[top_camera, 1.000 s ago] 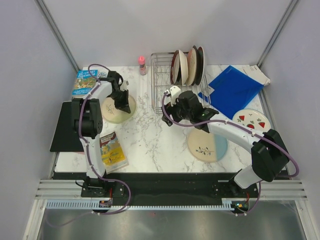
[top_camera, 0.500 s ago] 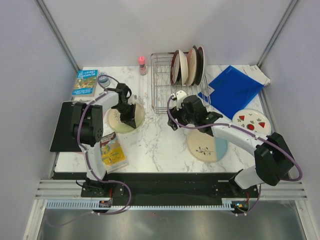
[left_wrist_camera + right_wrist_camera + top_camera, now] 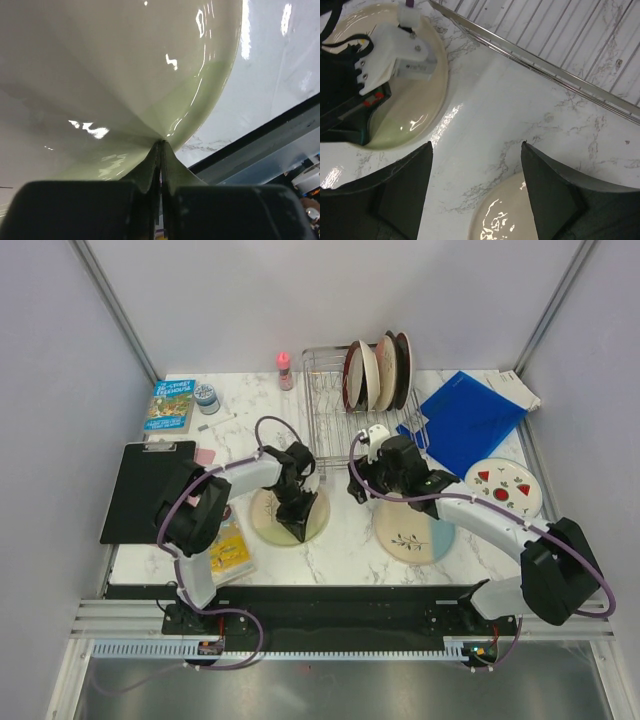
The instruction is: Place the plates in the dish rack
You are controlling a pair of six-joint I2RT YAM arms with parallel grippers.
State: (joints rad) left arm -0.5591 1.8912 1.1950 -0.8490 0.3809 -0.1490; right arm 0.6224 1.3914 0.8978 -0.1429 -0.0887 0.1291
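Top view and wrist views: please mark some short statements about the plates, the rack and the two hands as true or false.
1. The left hand is shut on the rim of the yellow plate. True.
2. The right hand holds the twig plate. False: the right hand is open and empty; the twig plate lies flat on the table.
3. The rack is empty. False: plates stand upright in its right part.
4. The red-shapes plate lies flat on the table. True.
5. The folder lies left of the rack. False: the folder lies right of it.
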